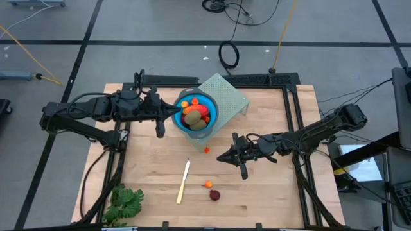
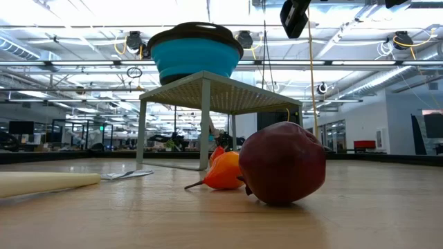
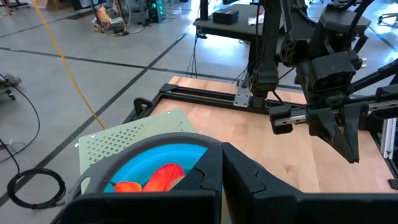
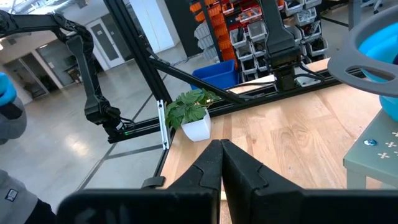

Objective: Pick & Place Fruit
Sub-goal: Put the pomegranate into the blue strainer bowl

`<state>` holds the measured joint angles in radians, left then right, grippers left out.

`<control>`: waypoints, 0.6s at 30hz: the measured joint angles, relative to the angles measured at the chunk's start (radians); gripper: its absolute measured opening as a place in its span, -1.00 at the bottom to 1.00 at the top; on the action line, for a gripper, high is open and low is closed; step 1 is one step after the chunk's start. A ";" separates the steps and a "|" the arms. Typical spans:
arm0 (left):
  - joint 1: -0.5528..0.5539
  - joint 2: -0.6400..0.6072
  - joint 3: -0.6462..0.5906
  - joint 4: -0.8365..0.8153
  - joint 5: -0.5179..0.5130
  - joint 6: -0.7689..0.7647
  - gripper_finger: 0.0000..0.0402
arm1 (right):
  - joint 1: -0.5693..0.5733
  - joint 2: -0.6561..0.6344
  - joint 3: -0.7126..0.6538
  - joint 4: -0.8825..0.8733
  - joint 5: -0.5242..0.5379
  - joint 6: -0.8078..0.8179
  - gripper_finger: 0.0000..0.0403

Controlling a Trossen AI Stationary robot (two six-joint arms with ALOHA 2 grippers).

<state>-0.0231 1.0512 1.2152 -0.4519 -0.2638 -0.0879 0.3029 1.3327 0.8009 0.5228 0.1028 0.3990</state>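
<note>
One dark red ball (image 2: 282,162) and two small orange bits (image 2: 223,171) are lying nearest on the wooden table (image 1: 270,192), beside one cream stick (image 1: 183,182). The right gripper (image 1: 223,158) is hovering there, fingers pressed together. Farther off, the left gripper (image 1: 171,113), fingers together, is sitting at one blue bowl (image 1: 213,115) holding about five fruits (image 1: 196,117), atop one perforated stand (image 1: 231,96). Grey floor is lying beyond.

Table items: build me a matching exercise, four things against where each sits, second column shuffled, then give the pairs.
Things:
1. blue bowl
2. dark red ball
3. leafy green bunch
4. pale cream stick

Places:
A. near-left corner of the table
B. on the perforated green stand
C. bare wood, next to a small orange piece
D. flat on the wood between the bunch and the ball

Pairs: 1-B, 2-C, 3-A, 4-D
</note>
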 joint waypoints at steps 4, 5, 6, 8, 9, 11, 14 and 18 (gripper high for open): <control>0.000 0.000 0.000 0.000 0.001 0.000 -0.96 | 0.000 0.000 0.000 0.000 0.000 0.000 -0.98; -0.003 0.000 0.000 0.000 0.001 -0.003 -0.94 | 0.000 0.000 0.000 0.000 0.000 0.000 -0.98; -0.006 0.000 0.000 0.000 0.001 -0.007 -0.92 | 0.000 0.000 0.000 0.000 0.000 0.000 -0.98; -0.017 0.000 0.000 -0.002 0.001 -0.014 -0.89 | 0.000 0.000 0.000 0.000 0.000 0.000 -0.98; -0.026 0.000 0.000 -0.007 0.002 -0.016 -0.88 | 0.000 0.000 0.000 0.000 0.000 0.000 -0.98; -0.043 0.000 0.000 -0.035 0.002 -0.021 -0.88 | 0.000 0.000 0.000 0.000 0.000 0.000 -0.98; -0.074 0.000 0.000 -0.076 0.001 -0.048 -0.90 | 0.000 0.000 0.000 0.000 0.000 0.000 -0.98; -0.123 0.000 0.000 -0.123 0.001 -0.057 -0.98 | 0.000 0.000 0.000 0.000 0.000 0.000 -0.98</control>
<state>-0.1465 1.0515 1.2150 -0.5747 -0.2626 -0.1450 0.3027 1.3327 0.8008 0.5228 0.1028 0.3991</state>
